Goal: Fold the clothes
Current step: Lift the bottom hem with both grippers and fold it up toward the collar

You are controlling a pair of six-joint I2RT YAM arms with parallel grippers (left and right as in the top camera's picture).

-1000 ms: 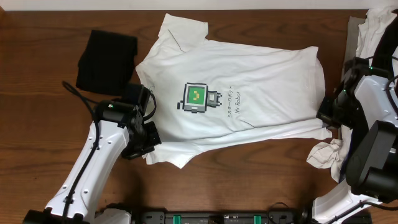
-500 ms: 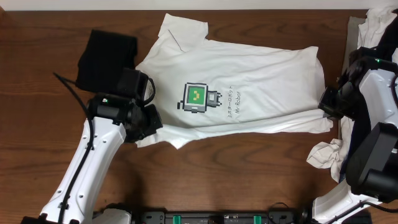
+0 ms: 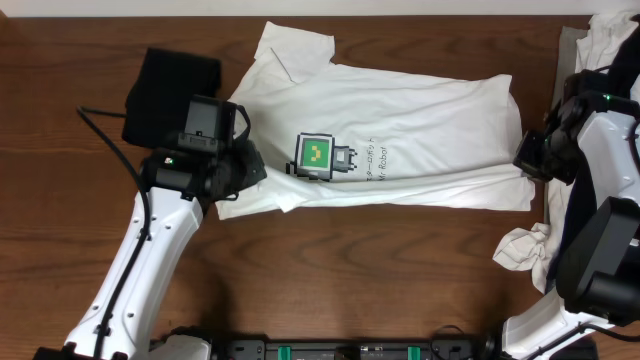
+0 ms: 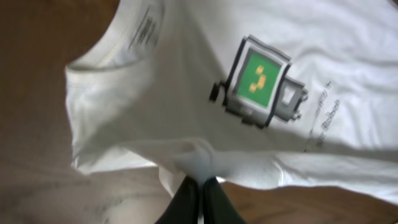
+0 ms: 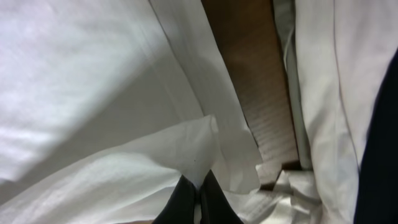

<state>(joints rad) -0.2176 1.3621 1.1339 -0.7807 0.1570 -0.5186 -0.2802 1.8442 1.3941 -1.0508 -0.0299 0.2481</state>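
Observation:
The white T-shirt [image 3: 430, 125] lies across the table with its collar to the left and its green-and-grey robot print [image 3: 320, 155] facing up. Its near long edge is lifted and drawn over the body. My left gripper [image 3: 255, 175] is shut on the near sleeve edge. In the left wrist view my gripper [image 4: 201, 183] pinches a fold of the T-shirt [image 4: 174, 93] just below the print [image 4: 258, 81]. My right gripper [image 3: 522, 160] is shut on the hem corner; in the right wrist view my gripper [image 5: 198, 183] holds the white cloth [image 5: 93, 93].
A folded black garment [image 3: 165, 85] lies at the far left, beside the collar. A heap of white clothes [image 3: 610, 45] sits at the far right, seen close up as white clothes [image 5: 329, 81] in the right wrist view. Another crumpled white piece [image 3: 525, 250] lies at the near right. Bare wooden table [image 3: 380, 270] runs along the front.
Both grippers have moved away from the front edge, carrying the shirt's near edge up over its body. The lower sleeve is now folded in and the shirt looks narrower.

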